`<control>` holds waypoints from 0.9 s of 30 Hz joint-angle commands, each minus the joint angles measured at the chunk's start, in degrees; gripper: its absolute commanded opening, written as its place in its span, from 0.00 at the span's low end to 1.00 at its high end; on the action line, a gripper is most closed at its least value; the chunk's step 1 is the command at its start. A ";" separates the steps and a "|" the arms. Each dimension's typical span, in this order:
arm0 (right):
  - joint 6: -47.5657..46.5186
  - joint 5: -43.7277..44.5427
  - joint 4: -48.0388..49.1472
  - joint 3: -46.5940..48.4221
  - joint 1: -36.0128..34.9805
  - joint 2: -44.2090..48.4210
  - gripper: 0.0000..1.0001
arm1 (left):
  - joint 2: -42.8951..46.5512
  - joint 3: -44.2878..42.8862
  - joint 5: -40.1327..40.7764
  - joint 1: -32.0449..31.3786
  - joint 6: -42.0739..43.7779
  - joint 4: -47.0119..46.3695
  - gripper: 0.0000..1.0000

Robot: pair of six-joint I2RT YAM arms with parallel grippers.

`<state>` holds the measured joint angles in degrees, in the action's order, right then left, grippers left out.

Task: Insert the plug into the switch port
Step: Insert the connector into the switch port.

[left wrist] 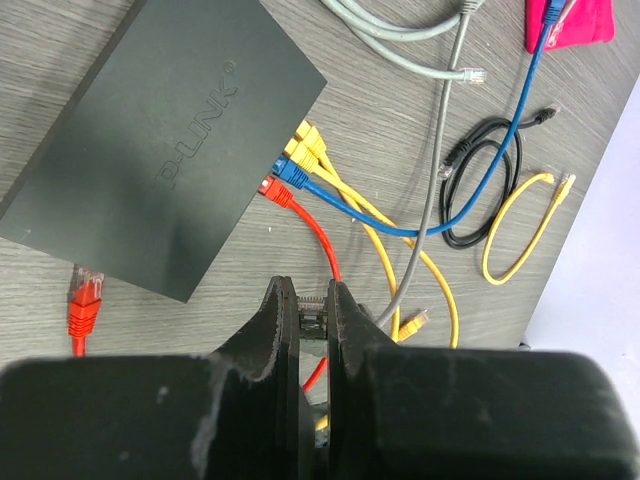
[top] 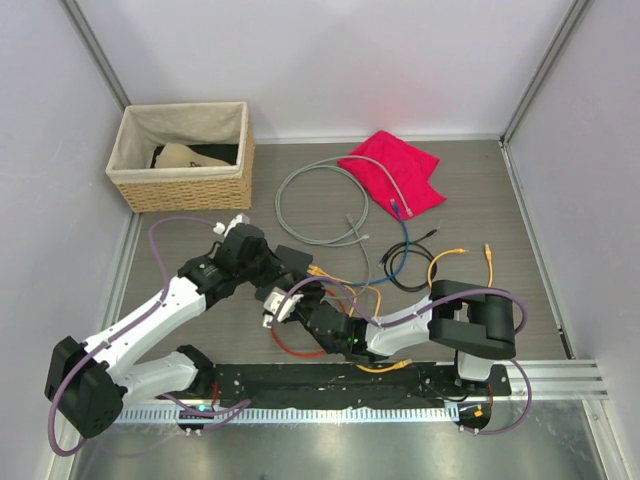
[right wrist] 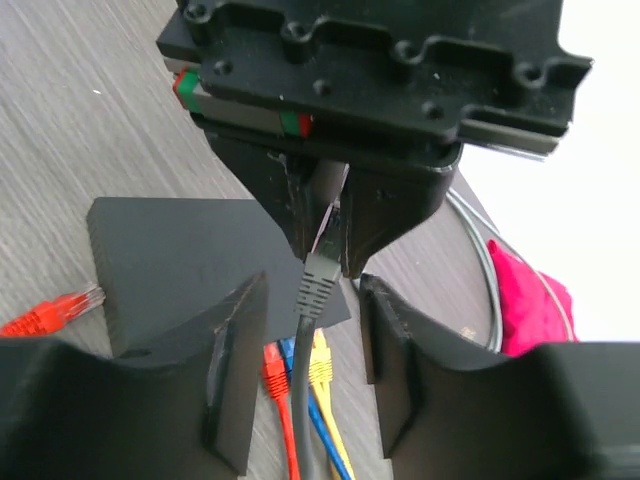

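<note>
So the left gripper (right wrist: 325,240) is clamped on the grey plug (right wrist: 318,285), and the right gripper (right wrist: 315,370) has its jaws apart around the cable (right wrist: 300,420). The switch (right wrist: 190,260) lies just under them, mid-table. A sloppy handover could twist the plug so it jams going in.

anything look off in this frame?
The left end effector pinches the grey plug by its tip, covering the end that must enter the switch. One red plug lies loose beside the switch.

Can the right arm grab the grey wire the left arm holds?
Probably yes: the open right pincer straddles the thin grey cable just below its grey plug, which the left pincer grips. Nothing is between them.
</note>
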<state>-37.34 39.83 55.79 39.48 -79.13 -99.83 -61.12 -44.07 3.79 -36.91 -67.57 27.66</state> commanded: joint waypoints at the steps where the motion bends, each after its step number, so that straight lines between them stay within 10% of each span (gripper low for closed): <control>1: -0.63 2.44 3.72 2.44 -0.50 -0.54 0.33 | 0.30 -0.49 0.25 -0.36 -0.28 -1.47 0.00; 7: 1.21 3.41 -0.32 2.62 -0.50 0.25 0.01 | 0.13 -1.01 0.69 -0.27 0.51 -1.56 0.04; 11: 5.42 2.01 -4.80 1.39 -0.50 2.53 0.01 | 0.56 -1.45 1.30 -0.27 1.12 -1.29 0.13; 21: 22.13 -16.86 -30.10 -1.60 6.09 15.09 0.01 | 3.20 -1.72 9.47 0.52 12.62 -2.79 0.86; 27: 28.11 -32.08 -35.13 -4.94 16.01 19.68 0.01 | 3.47 5.38 10.27 2.54 20.36 -10.77 0.94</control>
<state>-16.01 20.51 25.96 36.45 -68.47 -82.67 -58.39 -43.05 11.97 -35.83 -54.48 24.45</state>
